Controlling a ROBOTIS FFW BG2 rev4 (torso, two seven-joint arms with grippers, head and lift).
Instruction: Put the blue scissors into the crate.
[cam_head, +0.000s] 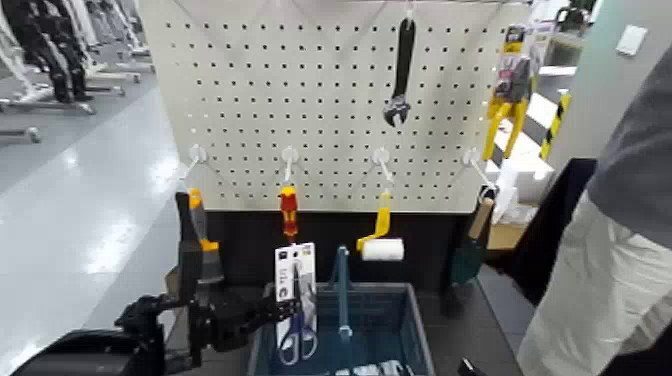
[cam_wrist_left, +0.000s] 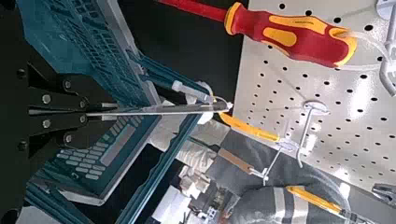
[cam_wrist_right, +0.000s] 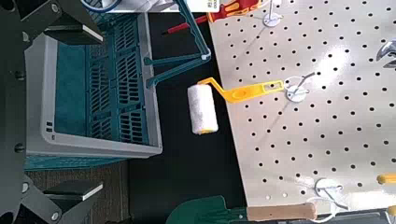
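Observation:
The blue scissors (cam_head: 296, 305) are fixed to a tall white card with a dark label. The card hangs upright over the left half of the crate (cam_head: 410, 330), a blue-grey slatted basket with a thin central bar handle (cam_head: 343, 290). My left gripper (cam_head: 266, 312) reaches in from the left and is shut on the card's edge. In the left wrist view the card (cam_wrist_left: 159, 109) shows edge-on between the left gripper's (cam_wrist_left: 89, 112) jaws, above the crate (cam_wrist_left: 84, 47). My right gripper (cam_wrist_right: 93, 114) is open, beside the crate (cam_wrist_right: 112, 93).
A pegboard (cam_head: 300, 100) behind the crate holds a red-and-yellow screwdriver (cam_head: 288, 212), a paint roller (cam_head: 380, 245), a black wrench (cam_head: 400, 75), an orange-handled scraper (cam_head: 195, 240) and yellow pliers (cam_head: 510, 90). A person (cam_head: 600, 250) stands close on the right.

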